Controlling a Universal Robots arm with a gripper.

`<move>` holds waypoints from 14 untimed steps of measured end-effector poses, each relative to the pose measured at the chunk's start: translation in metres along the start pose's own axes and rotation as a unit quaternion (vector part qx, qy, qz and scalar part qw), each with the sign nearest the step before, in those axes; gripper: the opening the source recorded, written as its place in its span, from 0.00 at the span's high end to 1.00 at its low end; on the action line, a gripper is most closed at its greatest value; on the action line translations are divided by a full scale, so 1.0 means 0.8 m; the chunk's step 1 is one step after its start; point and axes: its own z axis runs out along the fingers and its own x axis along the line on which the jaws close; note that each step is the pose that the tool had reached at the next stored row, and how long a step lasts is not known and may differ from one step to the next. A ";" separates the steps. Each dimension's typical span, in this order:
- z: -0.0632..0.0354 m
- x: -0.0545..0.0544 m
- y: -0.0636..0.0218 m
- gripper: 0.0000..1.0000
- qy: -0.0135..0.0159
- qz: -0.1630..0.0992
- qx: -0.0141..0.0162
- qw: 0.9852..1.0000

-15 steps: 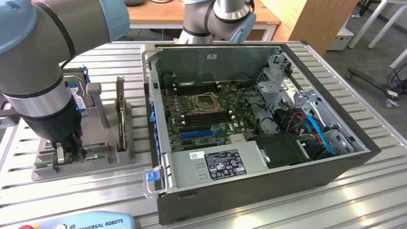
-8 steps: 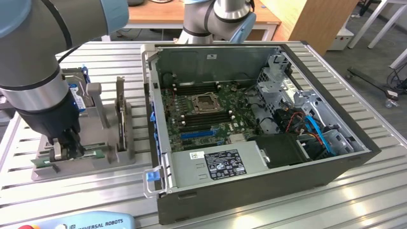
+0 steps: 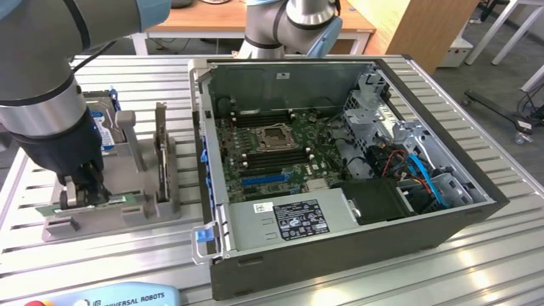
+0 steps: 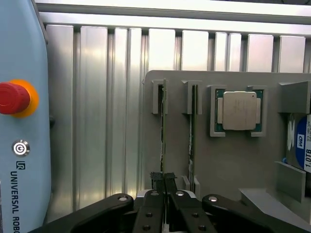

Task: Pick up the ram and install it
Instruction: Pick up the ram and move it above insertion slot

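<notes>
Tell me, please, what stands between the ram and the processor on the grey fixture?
Another thin board, on edge in its own slot, stands between the ram and the processor; the wrist view shows it.

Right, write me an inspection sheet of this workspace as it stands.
Surface: ribbed metal table carrying a grey fixture.
Job's things: ram on edge, lifted out of a fixture slot; open PC case beside the fixture.
Clutter: second board in the next slot, CPU, hard drive, pendant.
Grippers: gripper shut on ram.
Cables: blue cables inside the case.
Surroundings: wooden desk behind the table.
</notes>
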 end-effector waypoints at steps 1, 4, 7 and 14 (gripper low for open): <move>-0.003 0.000 0.000 0.88 0.000 0.000 0.000 1.000; -0.015 0.000 0.000 0.88 0.000 0.000 0.000 1.000; -0.028 -0.001 0.000 0.88 0.000 0.000 0.000 1.000; -0.052 -0.001 0.000 0.88 0.000 0.000 0.000 1.000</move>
